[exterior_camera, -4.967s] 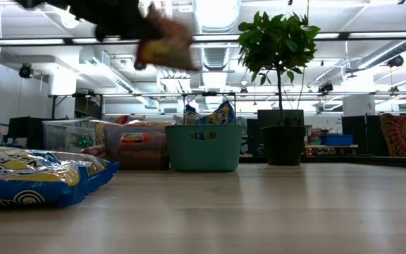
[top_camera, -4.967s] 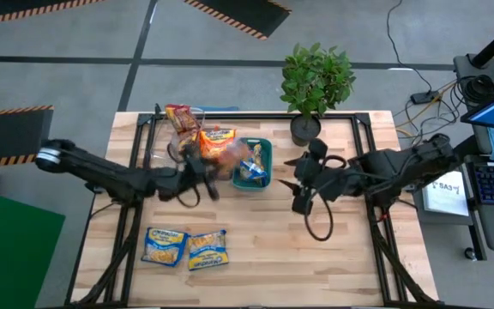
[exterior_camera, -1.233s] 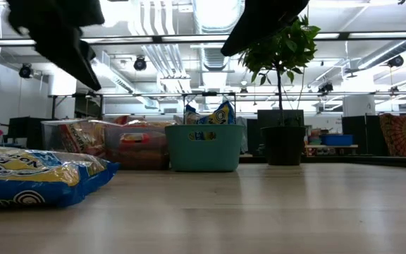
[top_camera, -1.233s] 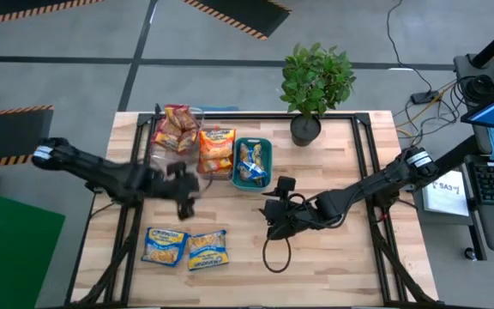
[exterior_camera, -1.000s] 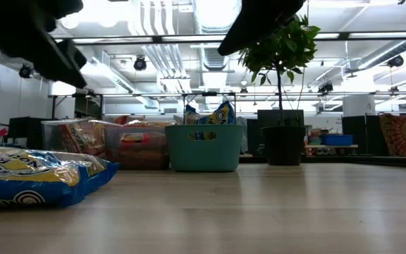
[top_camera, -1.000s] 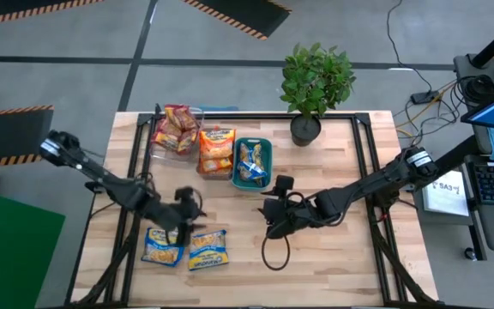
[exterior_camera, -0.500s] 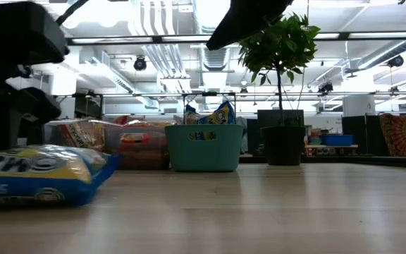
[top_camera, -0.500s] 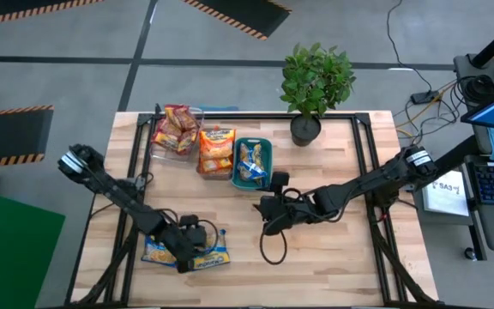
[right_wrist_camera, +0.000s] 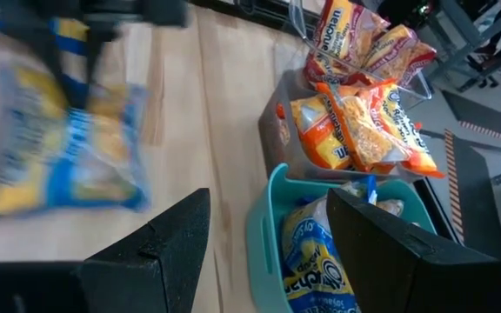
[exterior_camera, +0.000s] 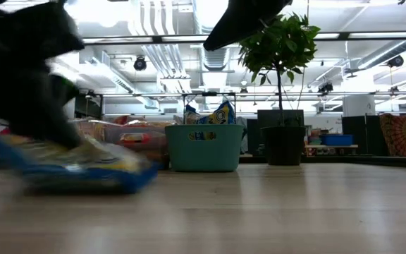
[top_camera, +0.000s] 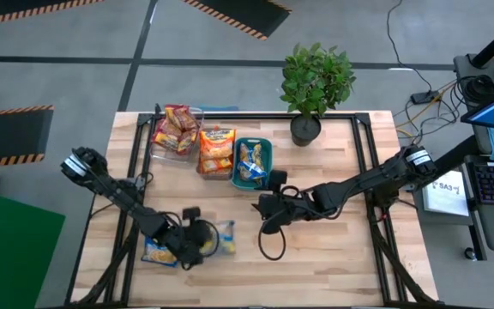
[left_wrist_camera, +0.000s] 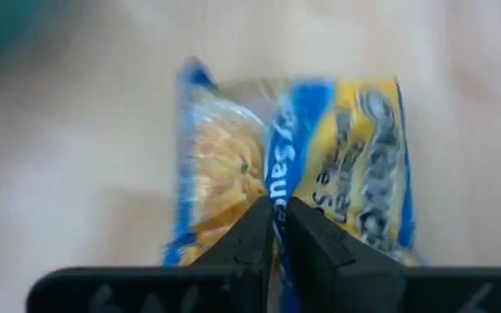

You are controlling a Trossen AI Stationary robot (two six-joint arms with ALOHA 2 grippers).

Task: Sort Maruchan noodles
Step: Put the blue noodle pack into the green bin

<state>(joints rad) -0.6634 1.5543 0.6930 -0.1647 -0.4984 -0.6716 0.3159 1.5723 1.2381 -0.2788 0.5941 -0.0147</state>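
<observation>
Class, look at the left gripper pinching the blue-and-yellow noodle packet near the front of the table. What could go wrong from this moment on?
1. The left gripper pinches only a thin fold of the blue-and-yellow packet, so it may slip out when lifted.
2. A second blue-and-yellow packet lies right beside it and could get dragged along.
3. The teal bin already holds packets, so a drop may land on its rim.
</observation>
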